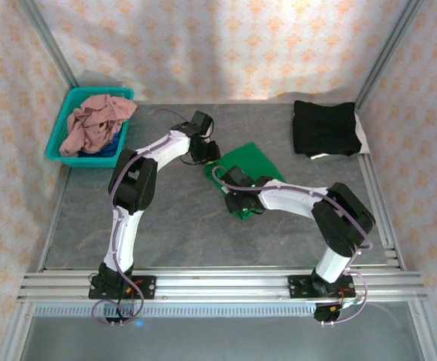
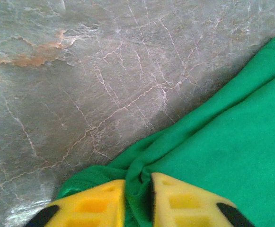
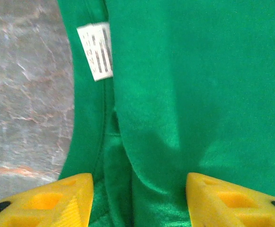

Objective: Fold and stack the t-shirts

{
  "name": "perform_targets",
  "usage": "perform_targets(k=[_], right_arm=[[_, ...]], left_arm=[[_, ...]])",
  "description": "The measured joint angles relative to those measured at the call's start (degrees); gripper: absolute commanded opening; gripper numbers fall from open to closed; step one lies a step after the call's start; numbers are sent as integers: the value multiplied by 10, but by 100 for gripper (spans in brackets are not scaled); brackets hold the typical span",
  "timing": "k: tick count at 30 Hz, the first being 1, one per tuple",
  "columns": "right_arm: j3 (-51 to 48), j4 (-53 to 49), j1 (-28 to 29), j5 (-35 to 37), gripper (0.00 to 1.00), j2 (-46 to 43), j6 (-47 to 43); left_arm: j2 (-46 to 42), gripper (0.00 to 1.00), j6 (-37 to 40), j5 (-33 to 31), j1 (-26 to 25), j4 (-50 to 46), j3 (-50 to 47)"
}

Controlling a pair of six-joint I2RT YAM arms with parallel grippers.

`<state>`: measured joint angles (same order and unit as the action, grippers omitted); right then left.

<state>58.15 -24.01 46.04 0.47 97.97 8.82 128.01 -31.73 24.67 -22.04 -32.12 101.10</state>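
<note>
While overhead shows green t-shirt (image 1: 256,159), wrist adds label (image 3: 95,51).

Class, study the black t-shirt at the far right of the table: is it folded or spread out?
Folded. The black t-shirt lies as a compact, layered block with no sleeves sticking out.

On your bench (image 1: 188,241), you had the centre t-shirt (image 1: 254,159) lying flat near the middle. The left pincer (image 2: 138,201) sat at its left edge, with a fold of cloth between its fingers. The right pincer (image 3: 139,198) rested on its near end. The folded t-shirt (image 1: 323,128) lay at the far right corner. The basket (image 1: 90,92) stood at the far left corner, with crumpled t-shirts (image 1: 98,124) in it.
</note>
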Motion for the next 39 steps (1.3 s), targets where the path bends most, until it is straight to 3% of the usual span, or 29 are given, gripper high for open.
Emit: perform_targets(k=[6, 9, 12, 18, 24, 30, 39], right_arm=[[3, -20, 2, 32, 37, 11, -7], [3, -22, 2, 38, 31, 11, -7], [3, -21, 2, 43, 25, 11, -8], [3, -24, 2, 52, 12, 9, -12], [3, -43, 2, 60, 2, -27, -16], [7, -69, 2, 62, 0, -83, -23], [8, -90, 3, 7, 0, -167, -34]], left_arm=[[0, 17, 3, -1, -1, 0, 0], [0, 24, 11, -9, -4, -5, 2], [0, 25, 18, -16, -11, -19, 14], [0, 1, 24, -21, -21, -28, 46], [0, 0, 33, -26, -23, -38, 47], [-24, 0, 33, -27, -24, -50, 45], [-209, 0, 31, -41, -24, -28, -77]])
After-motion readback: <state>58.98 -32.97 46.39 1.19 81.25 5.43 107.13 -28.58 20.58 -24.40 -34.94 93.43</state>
